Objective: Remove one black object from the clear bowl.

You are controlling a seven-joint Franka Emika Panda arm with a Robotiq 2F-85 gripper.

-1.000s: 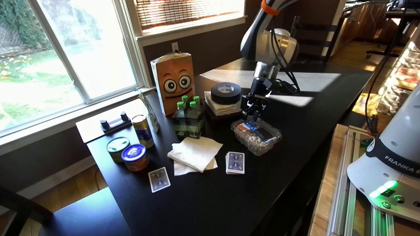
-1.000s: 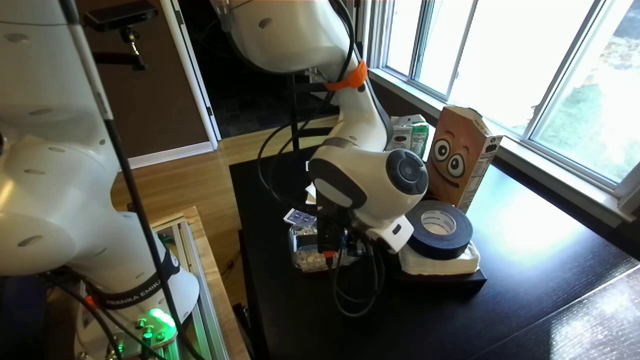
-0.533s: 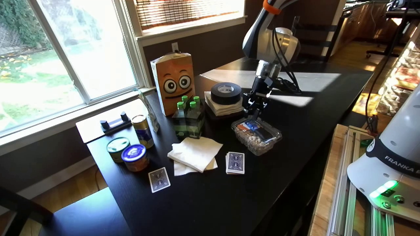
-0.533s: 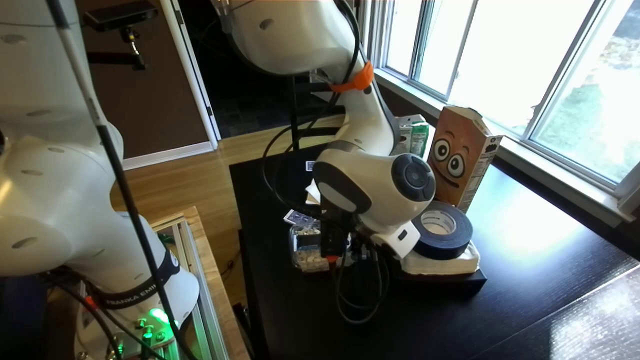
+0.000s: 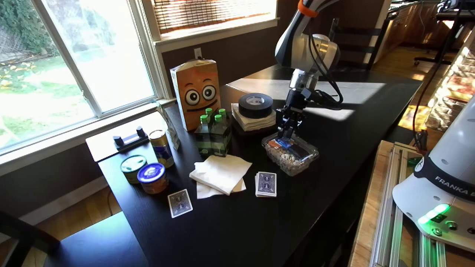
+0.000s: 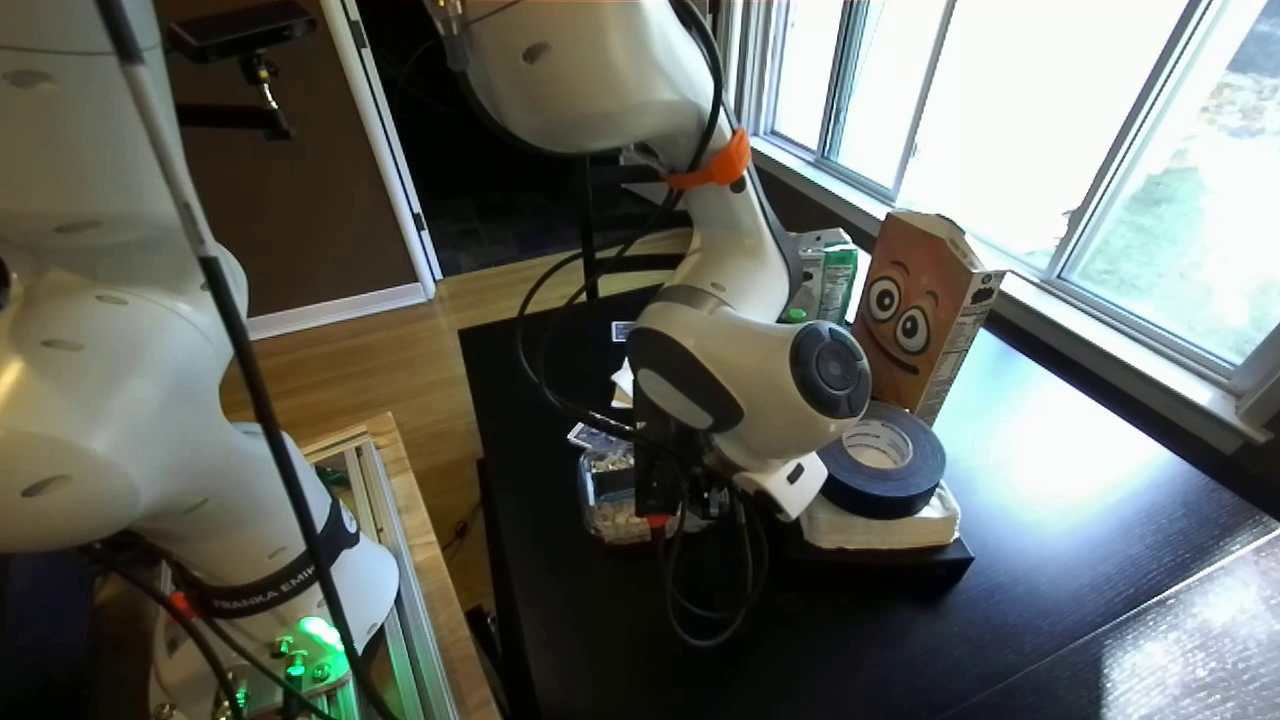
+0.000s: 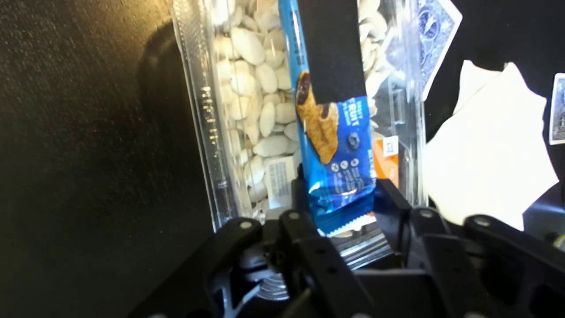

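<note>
The clear bowl stands on the dark table in both exterior views, full of pale seeds or beans. The black object lies flat on top in it. In the wrist view the black object is a bar with a black middle band and a blue printed wrapper. The bowl's clear wall runs along both sides of it. My gripper is open, its two fingers close on either side of the bar's blue end. Whether the fingers touch it cannot be told. In an exterior view the wrist hides the fingers and part of the bowl.
An orange packet and a white labelled packet lie in the bowl beside the bar. A tape roll sits on stacked napkins beside the gripper. Card deck, white napkins and green-capped bottles stand near.
My gripper rose slightly half a second ago and is now lower again over the bowl's far end, a little shifted from a second ago. The bowl and the bar have not visibly moved.
</note>
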